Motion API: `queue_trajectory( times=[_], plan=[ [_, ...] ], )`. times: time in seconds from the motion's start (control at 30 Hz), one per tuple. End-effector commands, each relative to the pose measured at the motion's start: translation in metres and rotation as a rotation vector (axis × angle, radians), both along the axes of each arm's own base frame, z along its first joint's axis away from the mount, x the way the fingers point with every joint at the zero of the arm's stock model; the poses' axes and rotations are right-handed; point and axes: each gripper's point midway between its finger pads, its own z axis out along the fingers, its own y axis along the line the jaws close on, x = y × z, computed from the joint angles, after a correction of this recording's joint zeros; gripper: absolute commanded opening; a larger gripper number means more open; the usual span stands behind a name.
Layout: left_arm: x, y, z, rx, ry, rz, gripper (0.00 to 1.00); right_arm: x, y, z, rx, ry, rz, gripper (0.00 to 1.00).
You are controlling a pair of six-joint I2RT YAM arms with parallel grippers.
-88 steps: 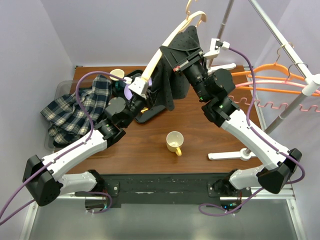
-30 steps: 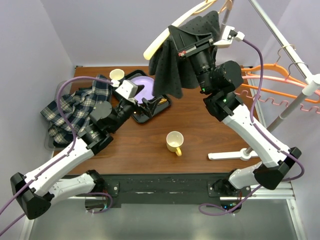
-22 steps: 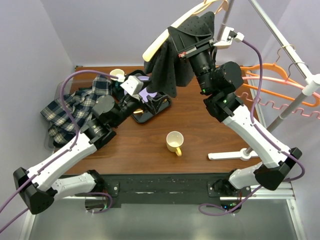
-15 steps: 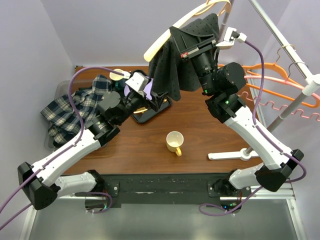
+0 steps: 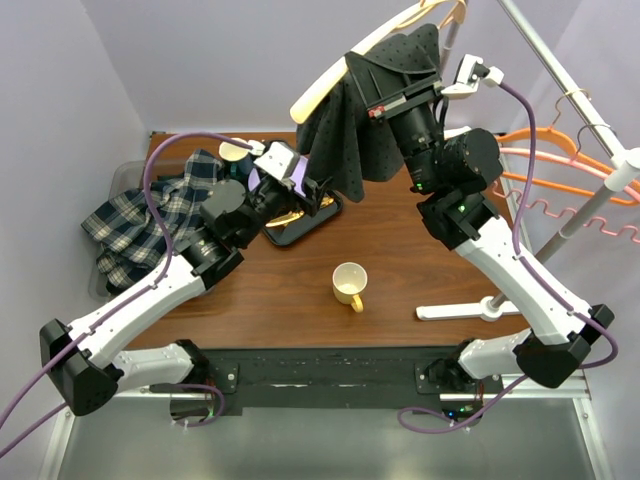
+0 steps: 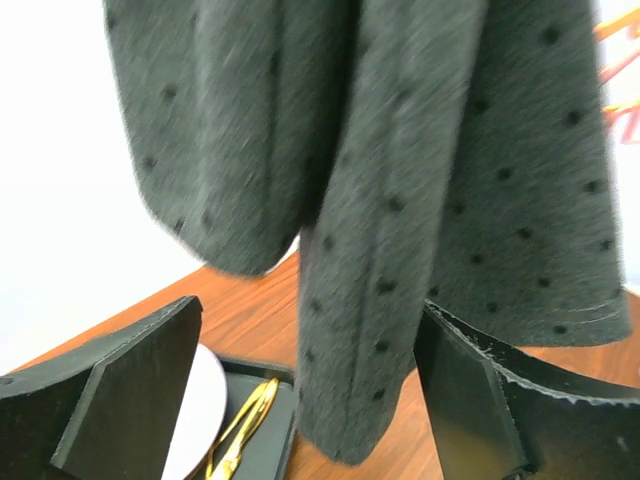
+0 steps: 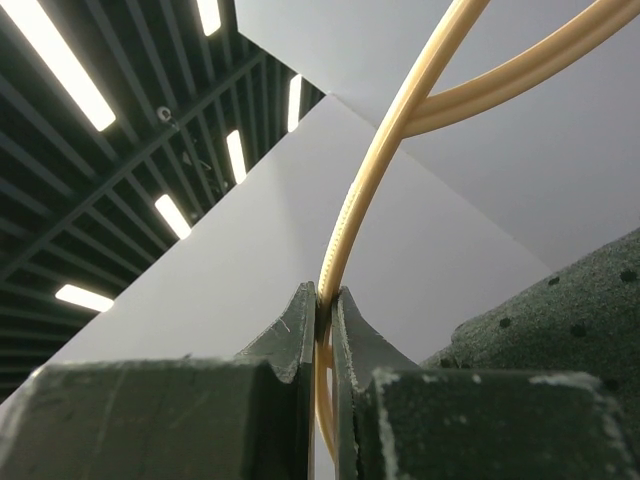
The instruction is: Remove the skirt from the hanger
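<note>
A brown wooden table (image 5: 420, 270) is seen from above, with two robot arms reaching up from its near edge. A metal clothes rack (image 5: 560, 90) stands at the right, carrying orange hangers (image 5: 540, 150). A plaid cloth (image 5: 150, 225) lies heaped at the table's left end.

The dark dotted skirt (image 5: 350, 130) hangs in the air above the table's far side, draped over a cream hanger (image 5: 330, 80). The right gripper (image 7: 322, 300) is clamped tight on the hanger's long arm, holding it high so the skirt dangles free.

The left gripper (image 6: 305, 370) is spread wide just below, the hem showing between its fingers and not yet pinched. It looks lined up to grip the cloth and pull it off. A black tray (image 5: 300, 225) and a yellow mug (image 5: 349, 284) sit beneath.
</note>
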Motion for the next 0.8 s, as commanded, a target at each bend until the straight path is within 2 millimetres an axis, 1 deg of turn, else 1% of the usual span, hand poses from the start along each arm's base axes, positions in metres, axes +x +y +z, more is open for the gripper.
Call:
queue_trajectory(
  times=[0.0, 0.03, 0.07, 0.13, 0.17, 0.23, 0.27, 0.37, 0.4, 0.43, 0.5, 0.53, 0.57, 0.6, 0.63, 0.7, 0.77],
  plan=[
    [-0.015, -0.018, 0.037, -0.076, -0.109, -0.129, 0.86, -0.034, -0.023, 0.041, 0.104, -0.132, 0.024, 0.00],
    [-0.019, -0.021, 0.043, -0.116, -0.115, -0.155, 0.85, -0.034, -0.022, 0.041, 0.106, -0.129, 0.027, 0.00],
    [-0.022, -0.027, 0.040, -0.117, -0.115, -0.189, 0.84, -0.034, -0.023, 0.041, 0.108, -0.130, 0.026, 0.00],
    [-0.025, -0.032, 0.043, -0.146, -0.115, -0.219, 0.81, -0.033, -0.020, 0.040, 0.111, -0.125, 0.033, 0.00],
    [-0.024, -0.037, 0.041, -0.147, -0.106, -0.236, 0.80, -0.032, -0.021, 0.039, 0.111, -0.123, 0.032, 0.00],
    [-0.022, -0.042, 0.042, -0.161, -0.094, -0.249, 0.76, -0.031, -0.020, 0.038, 0.120, -0.120, 0.035, 0.00],
    [-0.020, -0.047, 0.037, -0.155, -0.082, -0.260, 0.74, -0.032, -0.021, 0.038, 0.124, -0.121, 0.035, 0.00],
    [-0.019, -0.054, 0.029, -0.144, -0.050, -0.284, 0.51, -0.029, -0.021, 0.036, 0.119, -0.120, 0.020, 0.00],
    [-0.020, -0.055, 0.025, -0.142, -0.033, -0.289, 0.39, -0.029, -0.024, 0.040, 0.121, -0.125, 0.006, 0.00],
    [-0.020, -0.055, 0.018, -0.135, -0.016, -0.288, 0.35, -0.026, -0.023, 0.038, 0.101, -0.123, -0.019, 0.00],
    [-0.023, -0.053, 0.015, -0.141, -0.005, -0.290, 0.30, -0.020, -0.028, 0.038, 0.101, -0.116, -0.060, 0.00],
    [-0.024, -0.051, 0.008, -0.136, 0.005, -0.288, 0.28, -0.018, -0.028, 0.037, 0.091, -0.117, -0.078, 0.00],
    [-0.025, -0.048, 0.008, -0.140, 0.001, -0.281, 0.24, -0.016, -0.028, 0.037, 0.086, -0.118, -0.088, 0.00],
    [-0.026, -0.047, 0.007, -0.137, 0.004, -0.279, 0.11, -0.016, -0.029, 0.040, 0.086, -0.123, -0.097, 0.00],
    [-0.027, -0.046, 0.005, -0.131, 0.007, -0.281, 0.00, -0.015, -0.029, 0.041, 0.073, -0.130, -0.112, 0.00],
    [-0.028, -0.046, 0.001, -0.118, 0.026, -0.283, 0.00, -0.008, -0.030, 0.041, 0.060, -0.125, -0.150, 0.00],
    [-0.031, -0.045, 0.001, -0.116, 0.034, -0.288, 0.00, -0.003, -0.031, 0.043, 0.055, -0.125, -0.178, 0.00]
  ],
)
